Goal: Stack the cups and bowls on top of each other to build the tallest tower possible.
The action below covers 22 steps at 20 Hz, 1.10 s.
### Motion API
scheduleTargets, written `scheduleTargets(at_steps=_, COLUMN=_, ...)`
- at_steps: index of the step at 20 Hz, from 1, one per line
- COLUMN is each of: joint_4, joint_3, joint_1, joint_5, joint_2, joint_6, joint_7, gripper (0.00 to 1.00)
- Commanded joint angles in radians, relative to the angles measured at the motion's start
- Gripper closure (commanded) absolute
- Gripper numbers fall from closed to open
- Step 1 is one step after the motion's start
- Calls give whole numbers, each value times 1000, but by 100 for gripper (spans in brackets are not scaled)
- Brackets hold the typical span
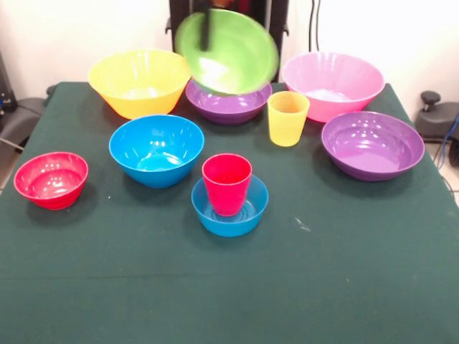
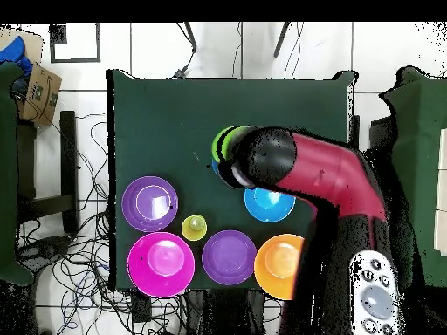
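The gripper shows as a dark bar at the top of the front view, pinching the rim of the lime green bowl. The bowl hangs tilted in the air, its open side facing the camera, above the tower.

The tower consists of two pieces only: the red cup stands upright inside the small blue bowl, near the table centre.

Other parts on the green table:
- large yellow bowl, rear, left of the rear purple bowl
- large pink bowl, rear right
- yellow cup, upright, between the rear purple bowl and the pink bowl
- second purple bowl, right side
- medium blue bowl, just left of the tower
- small red bowl, far left, well apart from the rest

In the overhead view the red arm covers the tower area; only a green edge of the held bowl shows beside it
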Motion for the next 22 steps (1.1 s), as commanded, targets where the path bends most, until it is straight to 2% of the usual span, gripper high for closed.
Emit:
scheduleTargets(at_steps=1, joint_4=87, joint_3=139, joint_1=-122, joint_5=-200, joint_2=29, joint_6=-15, joint_7=-505, gripper=100)
scheduleTargets(at_steps=6, joint_4=95, joint_3=193, joint_1=-144, joint_5=-214, joint_2=68, joint_6=-103, joint_7=-483, gripper=100)
scheduleTargets(at_steps=9, joint_4=114, joint_3=222, joint_1=-169, joint_5=-197, joint_2=87, joint_6=-174, joint_7=-474, gripper=100)
scheduleTargets(at_steps=15, joint_4=159, joint_3=275, joint_1=-213, joint_5=-195, joint_2=94, joint_6=-266, joint_7=-468, gripper=100)
scheduleTargets(at_steps=22, joint_4=166, joint_3=302, joint_1=-219, joint_5=-232, joint_2=104, joint_6=-278, joint_7=-467, gripper=100)
